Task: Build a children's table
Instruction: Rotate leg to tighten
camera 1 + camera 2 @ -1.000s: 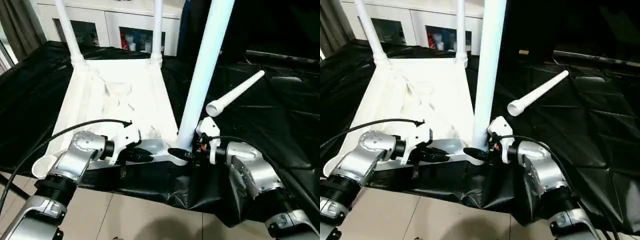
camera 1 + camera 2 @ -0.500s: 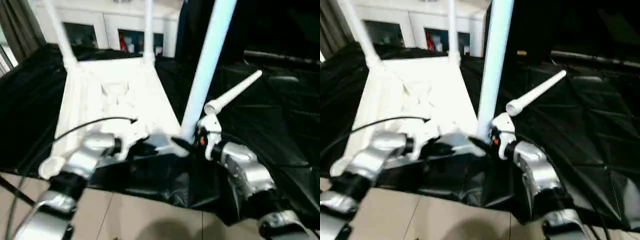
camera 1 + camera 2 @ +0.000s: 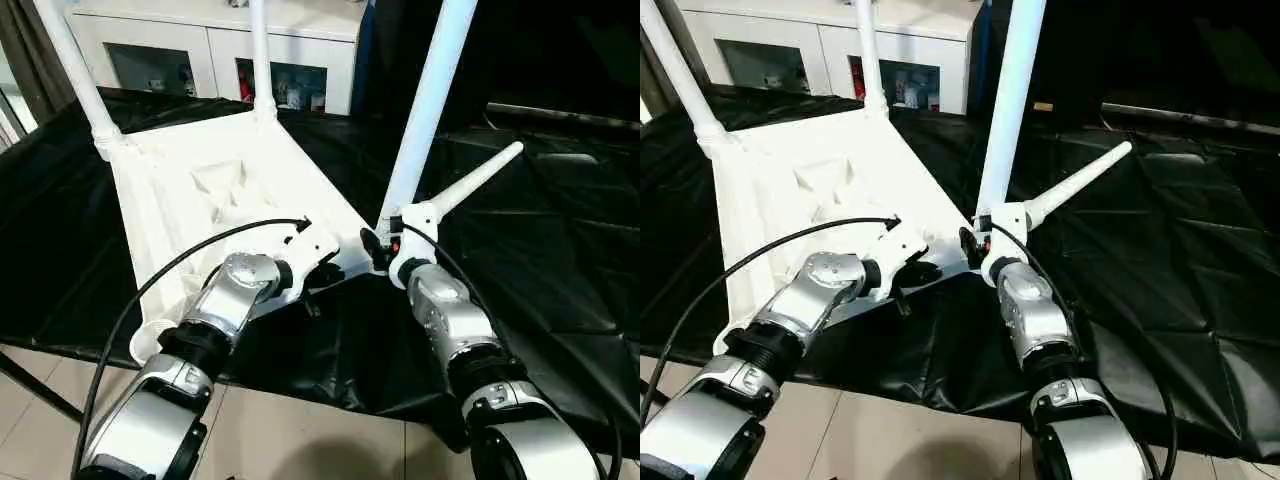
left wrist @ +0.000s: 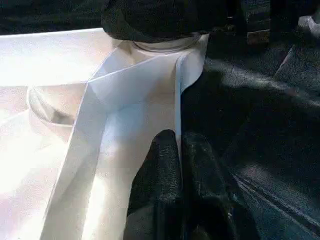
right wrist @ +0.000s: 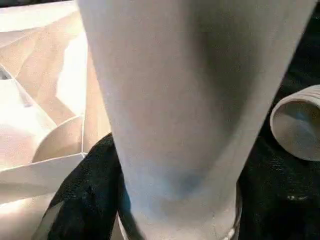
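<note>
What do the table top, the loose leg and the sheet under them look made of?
Table top: white moulded plastic, matte, with ribbed underside. Loose leg: same-looking white plastic, a hollow tapered tube by its open end. Sheet: thin black plastic film, probably, glossy and creased.

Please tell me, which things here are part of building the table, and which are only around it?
Part of the job:
- table top, upside down
- three standing legs, one at the right gripper
- loose leg
- left gripper

Only around:
- black sheet
- white cabinet
</note>
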